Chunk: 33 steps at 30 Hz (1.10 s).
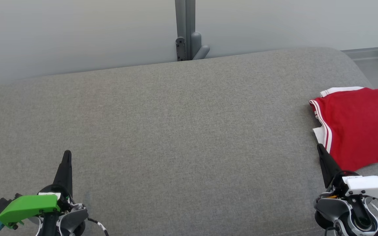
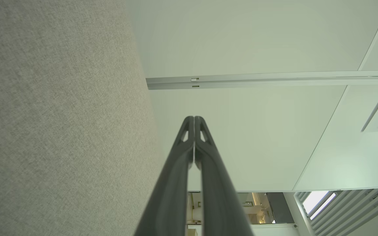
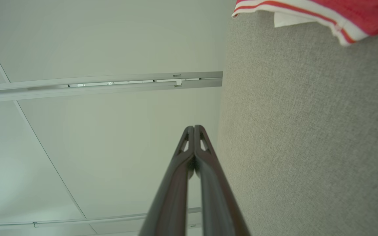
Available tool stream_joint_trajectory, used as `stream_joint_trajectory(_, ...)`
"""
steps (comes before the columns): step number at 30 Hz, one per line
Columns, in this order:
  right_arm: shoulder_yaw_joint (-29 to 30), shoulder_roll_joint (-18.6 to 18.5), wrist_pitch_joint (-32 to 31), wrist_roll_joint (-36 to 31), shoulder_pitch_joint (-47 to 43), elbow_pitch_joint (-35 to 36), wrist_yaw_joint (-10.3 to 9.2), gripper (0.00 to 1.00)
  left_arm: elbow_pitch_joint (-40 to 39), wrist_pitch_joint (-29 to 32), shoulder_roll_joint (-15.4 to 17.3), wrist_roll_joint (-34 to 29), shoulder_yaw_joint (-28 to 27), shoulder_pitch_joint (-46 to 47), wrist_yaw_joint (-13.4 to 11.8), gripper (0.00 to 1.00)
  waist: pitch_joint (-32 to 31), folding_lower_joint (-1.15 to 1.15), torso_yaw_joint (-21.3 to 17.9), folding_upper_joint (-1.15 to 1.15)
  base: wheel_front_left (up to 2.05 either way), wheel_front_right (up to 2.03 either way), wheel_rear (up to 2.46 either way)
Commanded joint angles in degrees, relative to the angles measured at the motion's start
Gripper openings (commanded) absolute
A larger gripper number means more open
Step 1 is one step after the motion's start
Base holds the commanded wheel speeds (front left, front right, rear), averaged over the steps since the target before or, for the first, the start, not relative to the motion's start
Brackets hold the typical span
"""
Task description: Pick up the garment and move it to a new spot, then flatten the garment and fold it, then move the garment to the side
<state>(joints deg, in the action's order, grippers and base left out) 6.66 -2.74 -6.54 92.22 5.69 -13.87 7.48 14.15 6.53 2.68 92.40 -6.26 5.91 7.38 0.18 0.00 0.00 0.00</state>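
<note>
A red cloth garment with white striped trim (image 1: pixel 359 127) is lying at the right end of the wide grey fabric cushion (image 1: pixel 176 131), running past the head view's right edge. The right gripper (image 1: pixel 319 147) is sitting just beside its hem, its 2 fingers pressed together. The left gripper (image 1: pixel 67 153), likewise closed on nothing, is sitting well apart at the near left. The right wrist view is catching the striped hem, while the left wrist view is taking in pale wall panels (image 2: pixel 241 137).

I count one red garment (image 1: pixel 359 127) with white stripes, one grey upholstered cushion (image 1: pixel 176 131), one grey metal post (image 1: pixel 185 26), and two parts of my own: one left end effector (image 1: pixel 67 154) and one right end effector (image 1: pixel 319 146).
</note>
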Motion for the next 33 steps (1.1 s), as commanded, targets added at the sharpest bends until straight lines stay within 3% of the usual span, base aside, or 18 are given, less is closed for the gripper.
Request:
stream_joint_trajectory(1,0.1,-0.3,-0.2,0.4,0.6,0.2,0.02,0.0,-0.1,0.2,0.4,0.1,-0.2,0.8,0.2,0.0,0.0,0.0,0.0,0.0,0.0,0.0,0.0)
stream_joint_trajectory(33,0.1,-0.3,-0.2,0.4,0.6,0.2,0.02,0.0,-0.1,0.2,0.4,0.1,-0.2,0.8,0.2,0.0,0.0,0.0,0.0,0.0,0.0,0.0,0.0)
